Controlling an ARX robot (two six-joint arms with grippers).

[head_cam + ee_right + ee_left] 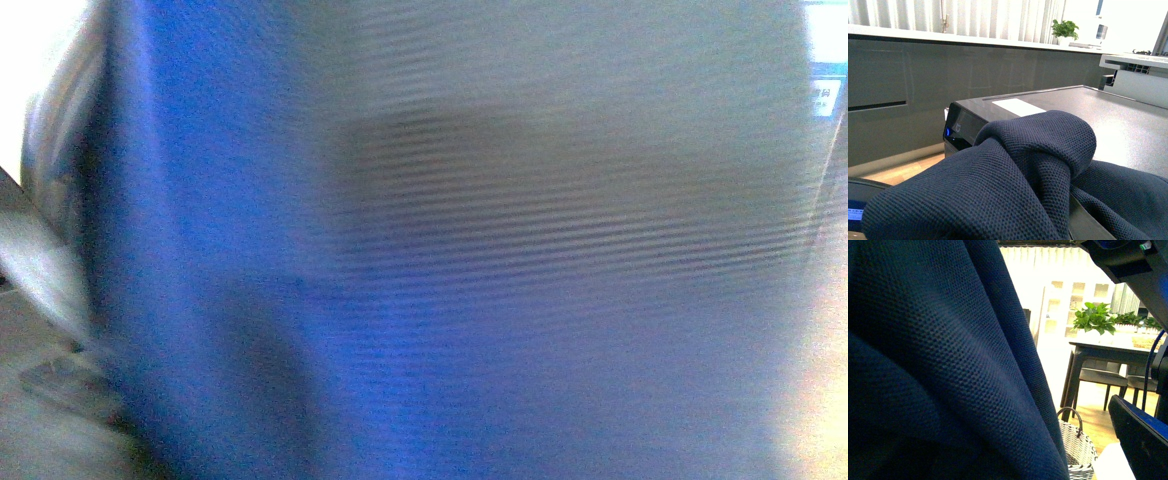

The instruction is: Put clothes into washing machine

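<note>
One bunch of clothes (1023,175) lies against the washer (1058,107) top, hiding the right tool, whose state cannot be told; the left tool (1108,330) is hidden by cloth too.

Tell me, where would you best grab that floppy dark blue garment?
Probably at the thick rounded hump of the clothes in the right wrist view: the fabric is rolled over itself there, so jaws closing across it from above would catch several layers. Elsewhere it hangs as a broad, loose sheet.
</note>
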